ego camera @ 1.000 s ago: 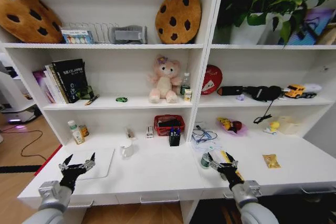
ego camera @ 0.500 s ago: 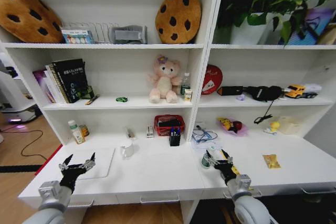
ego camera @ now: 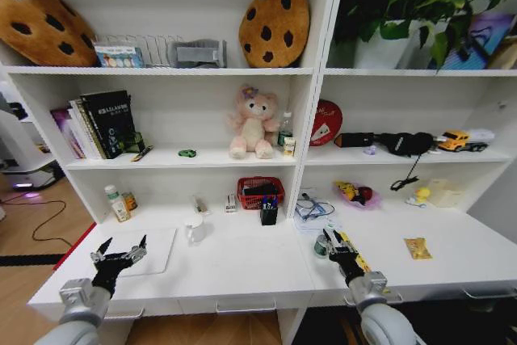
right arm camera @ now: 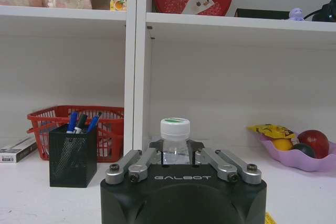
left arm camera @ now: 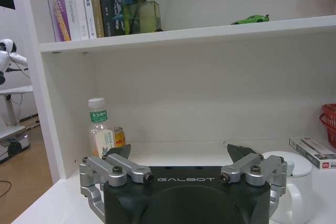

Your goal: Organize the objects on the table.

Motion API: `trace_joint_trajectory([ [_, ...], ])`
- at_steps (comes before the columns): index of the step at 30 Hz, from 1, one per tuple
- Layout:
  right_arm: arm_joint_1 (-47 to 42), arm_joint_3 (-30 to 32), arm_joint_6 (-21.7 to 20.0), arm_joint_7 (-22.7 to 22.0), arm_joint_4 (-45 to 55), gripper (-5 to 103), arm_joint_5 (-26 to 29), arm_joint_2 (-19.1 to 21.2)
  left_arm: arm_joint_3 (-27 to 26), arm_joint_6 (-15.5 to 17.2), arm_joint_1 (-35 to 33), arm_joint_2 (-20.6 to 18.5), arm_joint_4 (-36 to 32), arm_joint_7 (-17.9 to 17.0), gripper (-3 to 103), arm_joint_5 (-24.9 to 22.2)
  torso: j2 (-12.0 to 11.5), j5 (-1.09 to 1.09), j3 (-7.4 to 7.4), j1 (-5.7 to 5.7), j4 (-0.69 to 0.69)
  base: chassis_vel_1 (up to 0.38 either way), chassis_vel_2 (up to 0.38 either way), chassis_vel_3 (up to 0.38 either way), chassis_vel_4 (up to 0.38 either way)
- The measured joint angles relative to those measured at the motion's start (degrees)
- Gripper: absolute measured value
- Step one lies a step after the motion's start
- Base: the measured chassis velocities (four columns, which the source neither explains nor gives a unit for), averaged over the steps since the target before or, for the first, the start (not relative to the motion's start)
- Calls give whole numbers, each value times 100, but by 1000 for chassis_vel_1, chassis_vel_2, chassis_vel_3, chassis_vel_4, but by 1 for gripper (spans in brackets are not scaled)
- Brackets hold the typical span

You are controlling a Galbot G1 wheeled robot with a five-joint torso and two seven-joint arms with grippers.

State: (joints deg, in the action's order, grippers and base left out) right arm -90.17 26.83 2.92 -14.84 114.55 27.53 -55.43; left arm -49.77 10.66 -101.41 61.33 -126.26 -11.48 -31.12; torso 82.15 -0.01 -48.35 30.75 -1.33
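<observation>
A small clear bottle with a white and green cap [right arm camera: 175, 139] stands upright on the tabletop [ego camera: 242, 268], just right of the shelf unit's central upright. The right claw [ego camera: 340, 250] has closed in on it: in the right wrist view both fingers [right arm camera: 140, 162] sit against the bottle's sides below the cap, so it reads as gripped high on the body. That hold seems chosen to keep the bottle upright for moving, though its base appears to rest on the tabletop, not yet lifted.

Taking the bottle as the landmark, the black pen cup [ego camera: 269, 212] with blue pens stands behind it and to its left, in front of a red basket [ego camera: 260, 192]. A purple dish of toy fruit [ego camera: 356, 194] lies behind it to the right, and a yellow strip [ego camera: 353, 251] lies on the tabletop just beside it, partly under the claw.

Well to the left of the bottle, the left claw [ego camera: 119, 258] hovers spread open above the silver laptop [ego camera: 153, 246], holding nothing, apparently idle. Beyond it are a white mug [left arm camera: 294, 187] and a white-capped drink bottle [left arm camera: 100, 132] in the back corner.
</observation>
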Motion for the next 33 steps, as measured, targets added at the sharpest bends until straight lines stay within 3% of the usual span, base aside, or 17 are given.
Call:
trace_joint_trajectory([
  [15, -57, -2, 120, 1, 49, 22, 8, -51, 0, 0, 0, 0, 0, 0, 100, 0, 0, 2, -1, 0, -1, 0, 0, 0, 0],
  [22, -405, 328, 420, 179, 875, 22, -52, 57, 0, 0, 0, 0, 0, 0, 100, 0, -2, 2, -1, 0, 0, 0, 0, 0, 0],
  [28, -1680, 959, 826, 428, 1836, 22, -662, -11, 0, 0, 0, 0, 0, 0, 100, 0, -1, 0, -1, 0, -1, 0, 0, 0, 0],
  [33, -2709, 1132, 1191, 479, 2223, 22, -1231, -420, 0, 0, 0, 0, 0, 0, 100, 0, -1, -1, 0, -1, -2, 0, 0, 0, 0],
])
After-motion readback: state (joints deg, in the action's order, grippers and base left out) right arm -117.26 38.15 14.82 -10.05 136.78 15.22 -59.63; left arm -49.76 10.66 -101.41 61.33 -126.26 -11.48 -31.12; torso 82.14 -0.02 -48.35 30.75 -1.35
